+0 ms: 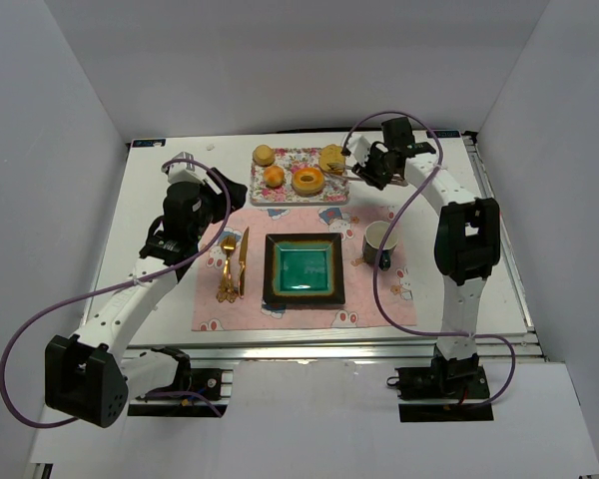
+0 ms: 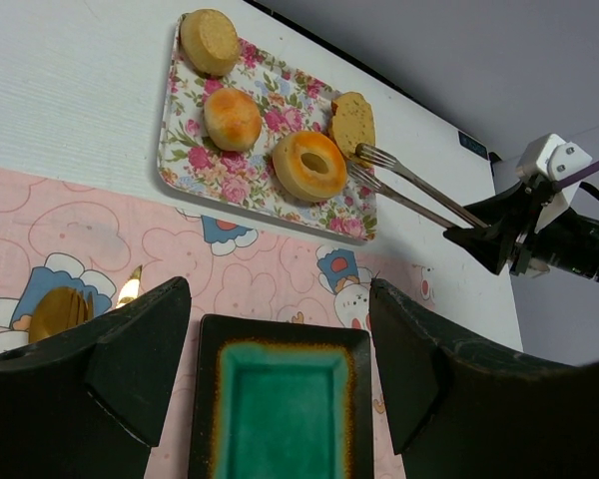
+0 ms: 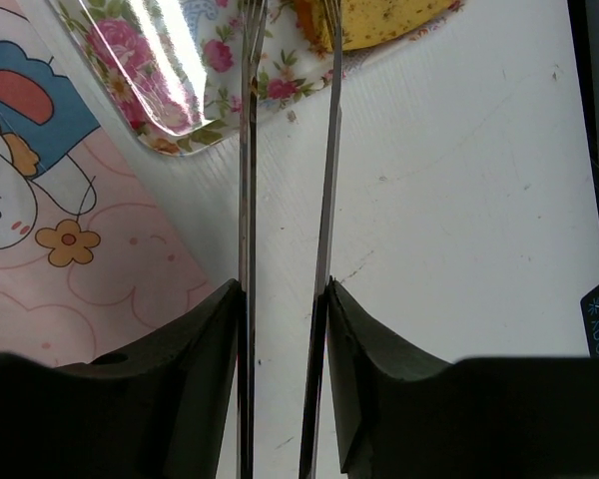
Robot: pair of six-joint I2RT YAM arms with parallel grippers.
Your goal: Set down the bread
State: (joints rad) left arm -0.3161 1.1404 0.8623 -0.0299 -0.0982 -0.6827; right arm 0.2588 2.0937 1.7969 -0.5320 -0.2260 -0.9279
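Observation:
The bread [image 1: 331,158] is a golden-brown speckled piece at the right end of the floral tray [image 1: 280,192], tipped up on its edge [image 2: 351,122]. My right gripper [image 1: 377,166] is shut on metal tongs [image 2: 409,190], whose forked tips reach the bread's lower side. In the right wrist view my gripper [image 3: 285,289] presses both tong arms [image 3: 246,150], and the bread [image 3: 389,18] sits at their far end. My left gripper [image 2: 280,299] is open and empty left of the floral tray; the green plate [image 2: 205,399] lies mid-mat [image 1: 271,274].
The tray also holds a ring doughnut [image 1: 307,181] and two round buns [image 1: 264,155] [image 1: 274,176]. A mug [image 1: 377,242] stands right of the plate. Gold cutlery [image 1: 230,264] lies left of it on the pink mat [image 1: 210,309].

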